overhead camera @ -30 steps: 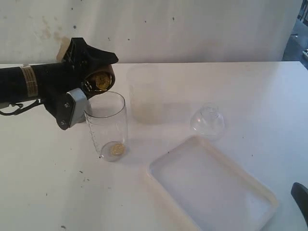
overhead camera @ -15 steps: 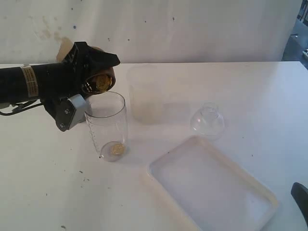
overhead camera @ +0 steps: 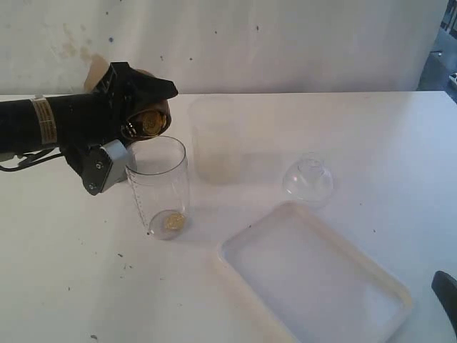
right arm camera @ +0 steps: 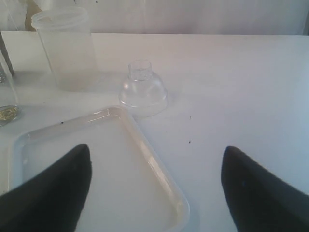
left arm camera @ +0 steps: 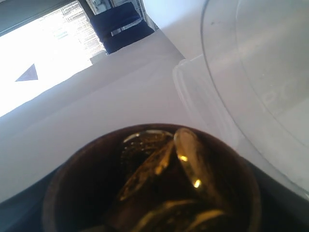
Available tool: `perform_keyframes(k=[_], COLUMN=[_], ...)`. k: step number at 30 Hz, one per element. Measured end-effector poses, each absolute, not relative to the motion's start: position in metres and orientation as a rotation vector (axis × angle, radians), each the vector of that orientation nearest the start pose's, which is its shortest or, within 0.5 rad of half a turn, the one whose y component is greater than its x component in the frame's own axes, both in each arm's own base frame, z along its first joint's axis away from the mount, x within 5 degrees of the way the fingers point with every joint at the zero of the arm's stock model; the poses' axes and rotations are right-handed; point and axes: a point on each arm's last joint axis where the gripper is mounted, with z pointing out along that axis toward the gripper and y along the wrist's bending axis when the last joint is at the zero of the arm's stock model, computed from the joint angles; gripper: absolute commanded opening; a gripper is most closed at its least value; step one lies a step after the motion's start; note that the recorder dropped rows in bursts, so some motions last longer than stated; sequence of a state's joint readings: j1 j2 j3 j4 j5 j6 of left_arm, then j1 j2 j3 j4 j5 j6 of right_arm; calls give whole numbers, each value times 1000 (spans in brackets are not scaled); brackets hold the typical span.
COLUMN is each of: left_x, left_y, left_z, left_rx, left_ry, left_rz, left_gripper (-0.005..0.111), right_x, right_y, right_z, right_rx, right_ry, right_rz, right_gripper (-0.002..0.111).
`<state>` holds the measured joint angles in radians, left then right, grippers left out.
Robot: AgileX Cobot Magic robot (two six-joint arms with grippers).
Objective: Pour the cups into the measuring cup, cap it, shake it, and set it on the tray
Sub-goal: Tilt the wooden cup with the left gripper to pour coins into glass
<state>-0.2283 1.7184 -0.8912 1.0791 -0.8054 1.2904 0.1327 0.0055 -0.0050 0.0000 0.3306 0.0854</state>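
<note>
Frosted container on a speckled white table, stained wall behind

1 frosted, whitish translucent container (overhead camera: 218,139) stands upright toward the back of the white table (overhead camera: 371,143), its top ringed by a slightly wider band; whether anything is inside cannot be told. The tabletop carries scattered small dark specks (overhead camera: 121,255), most of them near its front left. Behind the table rises a pale wall (overhead camera: 285,43) with brownish stains (overhead camera: 71,44) at its left and a few tiny dark dots. In the left wrist view, a dark blue object (left arm camera: 123,24) sits beyond the table's far edge, too blurred to identify.
</note>
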Motion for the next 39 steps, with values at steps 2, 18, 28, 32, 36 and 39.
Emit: perform_keyframes(k=[2,18,28,32,36,39], left_x=[325,325,325,325,325,325], left_y=[-135,-135,-135,-135,-135,-135], left_z=[224,225,224,224,224,224], left_rx=[1848,1868,1883,1883,1882,1877], left_ry=[171,20,-34,-34,-29,1], left_rz=[768,873,917,917,913,891], left_gripper=[0,0,0,0,0,0], right_x=[54,54,54,54,54,54], right_y=[7,7,7,7,7,7], right_z=[185,185,185,185,185,185], right_rx=[-43,-43,-43,-43,-43,-43], right_ry=[1817,1817,1817,1817,1817,1817], right_rz=[155,155,155,155,155,155], right_gripper=[69,69,69,69,69,69])
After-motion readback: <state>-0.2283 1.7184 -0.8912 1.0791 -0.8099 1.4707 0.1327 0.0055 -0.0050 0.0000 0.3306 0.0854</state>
